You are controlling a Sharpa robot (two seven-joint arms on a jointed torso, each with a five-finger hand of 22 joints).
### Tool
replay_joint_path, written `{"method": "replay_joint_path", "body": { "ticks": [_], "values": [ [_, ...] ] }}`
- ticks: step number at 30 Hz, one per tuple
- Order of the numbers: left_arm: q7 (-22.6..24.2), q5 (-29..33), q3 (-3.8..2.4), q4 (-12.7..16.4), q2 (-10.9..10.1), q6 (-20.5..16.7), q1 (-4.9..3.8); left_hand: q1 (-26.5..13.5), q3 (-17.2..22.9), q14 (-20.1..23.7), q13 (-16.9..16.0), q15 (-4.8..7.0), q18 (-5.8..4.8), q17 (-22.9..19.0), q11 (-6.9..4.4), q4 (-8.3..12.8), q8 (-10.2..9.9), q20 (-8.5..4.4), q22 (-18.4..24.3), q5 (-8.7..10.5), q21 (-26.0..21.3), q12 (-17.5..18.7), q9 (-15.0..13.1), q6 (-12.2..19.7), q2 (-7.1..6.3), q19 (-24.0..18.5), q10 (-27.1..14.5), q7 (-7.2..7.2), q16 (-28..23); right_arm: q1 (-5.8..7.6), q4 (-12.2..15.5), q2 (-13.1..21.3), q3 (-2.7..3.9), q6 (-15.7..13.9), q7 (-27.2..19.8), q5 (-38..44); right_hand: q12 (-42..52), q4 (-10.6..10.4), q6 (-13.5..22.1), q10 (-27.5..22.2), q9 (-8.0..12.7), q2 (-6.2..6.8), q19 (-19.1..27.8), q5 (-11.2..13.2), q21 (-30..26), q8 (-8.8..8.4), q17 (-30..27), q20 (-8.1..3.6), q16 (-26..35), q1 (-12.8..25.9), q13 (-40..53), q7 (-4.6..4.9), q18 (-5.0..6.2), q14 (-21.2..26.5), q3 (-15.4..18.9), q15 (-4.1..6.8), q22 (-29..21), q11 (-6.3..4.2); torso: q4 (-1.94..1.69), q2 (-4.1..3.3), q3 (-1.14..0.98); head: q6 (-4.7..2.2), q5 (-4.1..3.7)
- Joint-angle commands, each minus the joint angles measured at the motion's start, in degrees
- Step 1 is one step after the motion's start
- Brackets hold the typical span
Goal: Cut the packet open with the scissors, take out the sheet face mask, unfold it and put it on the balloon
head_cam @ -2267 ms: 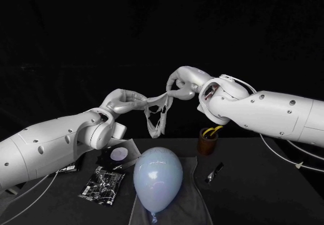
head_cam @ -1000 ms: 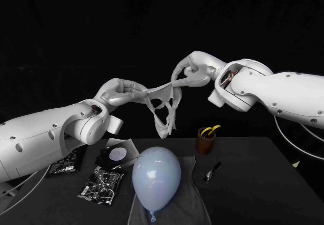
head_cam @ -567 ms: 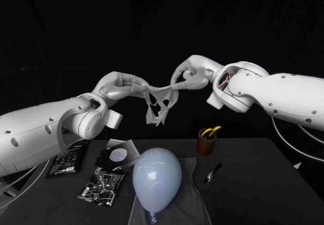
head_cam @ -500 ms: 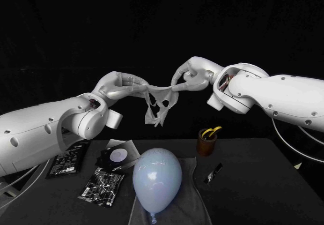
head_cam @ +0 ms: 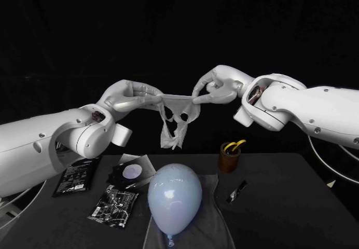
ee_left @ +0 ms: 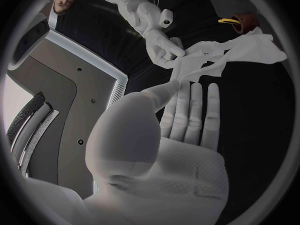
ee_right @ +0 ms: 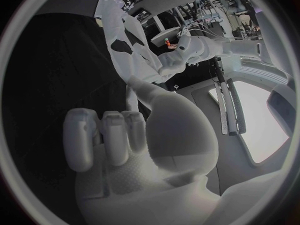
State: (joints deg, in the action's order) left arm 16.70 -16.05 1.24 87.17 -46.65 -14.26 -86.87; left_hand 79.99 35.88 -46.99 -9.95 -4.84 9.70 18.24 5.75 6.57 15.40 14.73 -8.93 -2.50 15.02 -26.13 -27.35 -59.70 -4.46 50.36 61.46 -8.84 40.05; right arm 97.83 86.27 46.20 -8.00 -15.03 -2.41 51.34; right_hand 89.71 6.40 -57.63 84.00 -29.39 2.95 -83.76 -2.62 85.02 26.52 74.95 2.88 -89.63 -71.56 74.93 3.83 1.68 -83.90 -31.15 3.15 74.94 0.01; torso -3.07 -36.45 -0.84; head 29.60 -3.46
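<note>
- The face mask hangs spread between both raised hands. The left hand pinches one top corner and the right hand pinches the other.
- The balloon lies on the black table, below the mask and well apart from it.
- A brown cup near the balloon holds yellow-handled scissors.

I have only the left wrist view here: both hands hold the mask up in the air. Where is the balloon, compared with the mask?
Observer: In the head view the balloon lies on the table, below the hanging sheet mask and apart from it.
Operator: Does it lie on the bare table?
Observer: No, a grey cloth is under it.
Operator: Is anything close beside it?
Observer: A dark packet lies flat, on the left arm's side of the balloon.
</note>
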Motion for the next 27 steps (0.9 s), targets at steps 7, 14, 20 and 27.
{"method": "replay_joint_path", "body": {
  "ticks": [7,14,20,27],
  "values": [
    [-1.73,1.73,1.40,6.42,-3.85,2.87,0.61,0.02,-0.38,-0.53,0.06,0.18,0.25,-0.23,-0.12,0.42,-0.47,-0.27,-0.31,-0.28,0.52,0.08,-3.62,-0.69,0.36,-0.58,0.72,0.06,-0.38,-0.28,7.33,4.87,-0.36,2.26,-4.55,-13.06,0.03,-0.16,-0.38,5.84,-0.03,0.07,-3.75,-0.17,-0.77,0.12,15.05,-0.33,-0.37,-0.38,14.86,0.20,-0.39,-6.10,-0.38,0.43,13.32,-0.21,-0.19,1.59,-0.21,0.40,0.23],
    [-2.18,5.34,2.57,8.88,-5.23,4.27,1.40,-0.53,0.01,-0.92,0.16,0.15,0.11,-0.64,-0.09,1.08,-1.00,-0.37,-0.97,-0.27,1.42,0.31,-3.37,-1.16,0.37,-1.00,1.03,0.01,-0.66,-0.83,10.40,6.53,-0.64,4.46,-6.17,-15.99,-0.16,-0.27,-0.26,5.72,-0.01,0.03,-3.64,-0.17,-1.03,0.09,15.05,-0.31,-0.37,-0.35,14.71,0.23,-0.34,-6.10,-0.46,0.44,13.25,-0.19,-0.29,2.82,-0.49,-0.25,0.38],
    [-2.74,6.23,3.45,11.00,-6.16,5.55,2.11,-0.66,-0.07,-1.00,0.17,0.16,0.10,-0.68,-0.11,1.00,-1.05,-0.37,-1.06,-0.27,1.55,0.33,-3.36,-1.23,0.44,-1.04,1.09,0.03,-0.67,-1.30,12.50,7.91,-1.00,5.68,-6.11,-16.93,-0.16,-0.27,-0.26,5.72,-0.01,0.03,-3.64,-0.17,-1.03,0.09,15.05,-0.31,-0.37,-0.35,14.71,0.23,-0.34,-6.10,-0.46,0.44,13.25,-0.19,-0.36,3.69,-0.45,-2.09,0.56],
    [-3.86,6.35,4.46,14.06,-7.08,8.60,3.16,-0.69,-0.16,-1.12,0.18,0.21,0.15,-0.73,-0.17,1.05,-1.11,-0.42,-1.20,-0.27,1.77,0.36,-3.35,-1.33,0.44,-1.01,1.17,0.09,-0.67,-1.43,15.55,10.75,-1.32,9.77,-4.96,-18.21,-0.17,-0.32,-0.21,5.71,-0.01,0.00,-3.54,-0.18,-1.26,0.09,15.05,-0.31,-0.37,-0.35,14.70,0.24,-0.28,-6.10,-0.51,0.44,13.18,-0.18,-0.49,4.18,-0.47,-3.54,0.53]
  ]
}}
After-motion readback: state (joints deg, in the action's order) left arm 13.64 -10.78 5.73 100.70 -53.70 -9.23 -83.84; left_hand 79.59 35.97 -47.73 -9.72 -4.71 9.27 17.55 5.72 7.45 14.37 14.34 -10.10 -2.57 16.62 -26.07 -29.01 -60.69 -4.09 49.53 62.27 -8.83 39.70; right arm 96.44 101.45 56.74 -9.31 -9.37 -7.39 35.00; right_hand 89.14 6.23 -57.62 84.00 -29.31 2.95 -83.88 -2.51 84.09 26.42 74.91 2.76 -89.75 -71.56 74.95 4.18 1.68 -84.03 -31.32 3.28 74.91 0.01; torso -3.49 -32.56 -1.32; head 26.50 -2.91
